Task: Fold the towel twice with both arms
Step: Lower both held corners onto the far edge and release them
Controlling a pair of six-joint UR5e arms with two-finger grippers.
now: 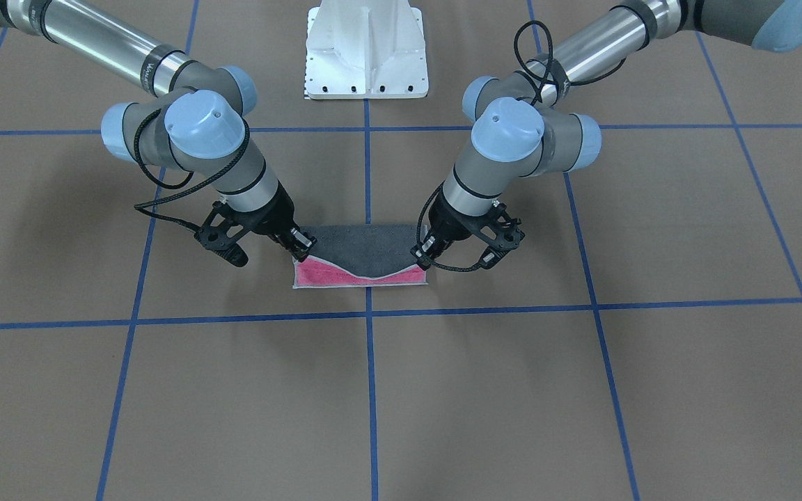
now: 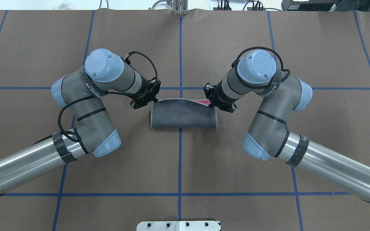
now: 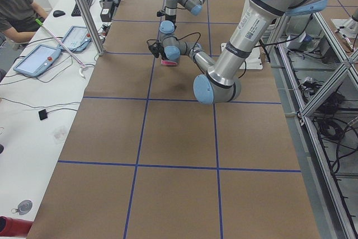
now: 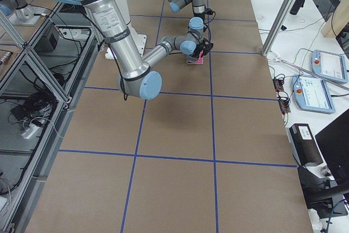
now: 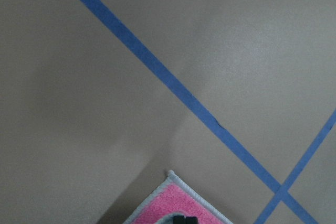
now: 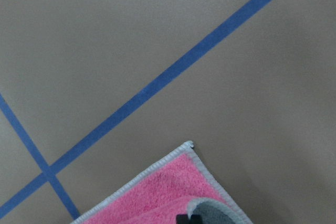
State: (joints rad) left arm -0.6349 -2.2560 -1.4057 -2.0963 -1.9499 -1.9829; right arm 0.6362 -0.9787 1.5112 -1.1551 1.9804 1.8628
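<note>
Bench [image 2: 300,48] is wrapped in brown paper with a blue tape grid [image 2: 180,160] laid over it. A white desk [image 3: 33,116] runs along one side, holding touchscreen pendants [image 3: 36,60], a keyboard [image 3: 88,1] and a mouse [image 3: 59,13]. Aluminium framing [image 3: 85,12] stands at the edges, and cables [image 3: 335,138] lie tangled on the floor.

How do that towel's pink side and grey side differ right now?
The grey side faces up, folded over, held by the left gripper and right gripper; the pink side lies flat on the table. Grey covers most; pink shows only a strip. Both belong to one towel with light stitched edging.
</note>
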